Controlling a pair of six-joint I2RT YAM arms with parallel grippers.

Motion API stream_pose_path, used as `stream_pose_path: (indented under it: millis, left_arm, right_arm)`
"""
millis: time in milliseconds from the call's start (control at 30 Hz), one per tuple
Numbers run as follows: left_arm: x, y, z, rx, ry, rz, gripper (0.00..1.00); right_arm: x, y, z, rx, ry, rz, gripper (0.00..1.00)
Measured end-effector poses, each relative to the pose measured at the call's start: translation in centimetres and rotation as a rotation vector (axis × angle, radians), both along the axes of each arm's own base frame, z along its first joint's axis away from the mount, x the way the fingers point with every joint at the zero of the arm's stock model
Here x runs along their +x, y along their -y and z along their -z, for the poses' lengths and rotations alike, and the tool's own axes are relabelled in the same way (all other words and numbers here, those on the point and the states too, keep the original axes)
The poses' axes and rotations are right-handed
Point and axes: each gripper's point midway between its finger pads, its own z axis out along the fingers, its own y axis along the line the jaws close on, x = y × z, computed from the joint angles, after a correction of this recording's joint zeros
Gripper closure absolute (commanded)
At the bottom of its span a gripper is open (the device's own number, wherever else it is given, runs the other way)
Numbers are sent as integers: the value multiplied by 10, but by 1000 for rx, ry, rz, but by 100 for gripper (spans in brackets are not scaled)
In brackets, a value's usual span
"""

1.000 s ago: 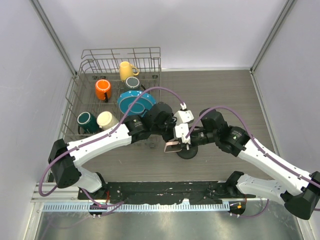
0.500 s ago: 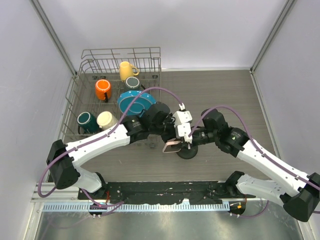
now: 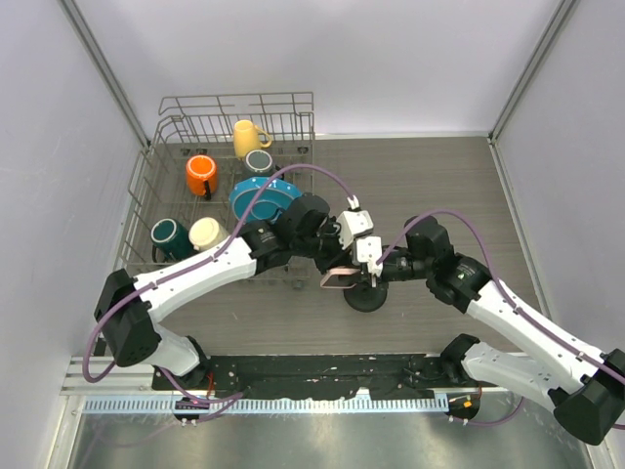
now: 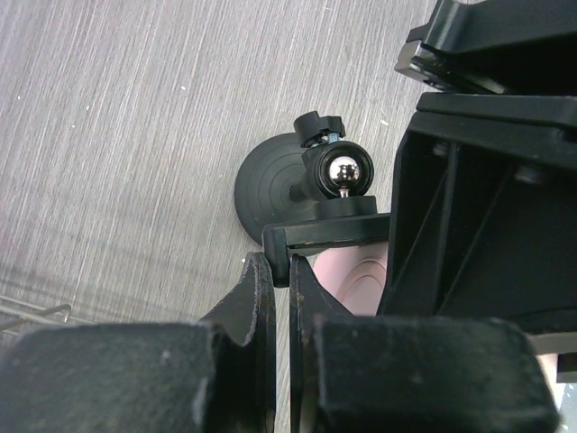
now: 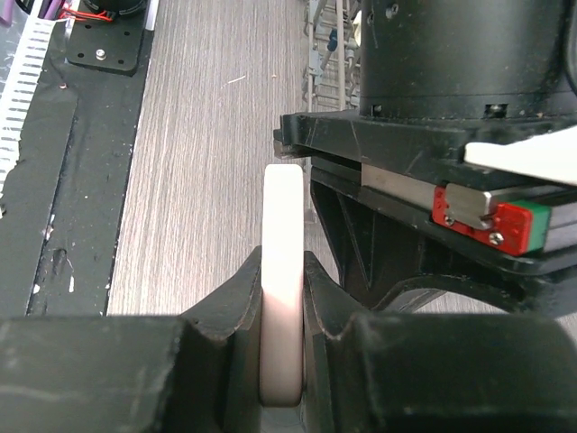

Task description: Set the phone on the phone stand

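So in the last second the phone [image 3: 340, 280] has crept a bit further over the phone stand [image 3: 366, 301] on the tabletop [image 3: 439, 186]. It looks lined up with the cradle but probably isn't seated yet. The right pincer [image 5: 282, 280] reaches in low from the right, clenched on the phone's pink edge. The left pincer [image 4: 278, 275] comes from the other side and seems pinched on the cradle's lip, steadying it.

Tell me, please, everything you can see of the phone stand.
The phone stand is matte black, seemingly plastic: a round ridged disc base flat on the wood-grain table, a short post, a shiny metal ball joint with a small knob, and a flat cradle bar on top. It stands upright. The left fingers appear to pinch the bar's end; the pink phone shows right behind the bar.
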Motion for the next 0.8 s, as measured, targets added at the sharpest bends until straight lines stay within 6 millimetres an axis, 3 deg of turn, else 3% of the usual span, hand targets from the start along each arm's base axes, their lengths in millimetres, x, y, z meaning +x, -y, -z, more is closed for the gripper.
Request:
stream_pose_path:
  millis: [367, 800]
  left_arm:
    - [2, 1, 1, -2, -9, -6, 100]
    - [11, 2, 3, -33, -39, -133, 100]
  right_arm:
    - [3, 2, 2, -44, -90, 42, 100]
    - [7, 31, 2, -46, -313, 435, 100]
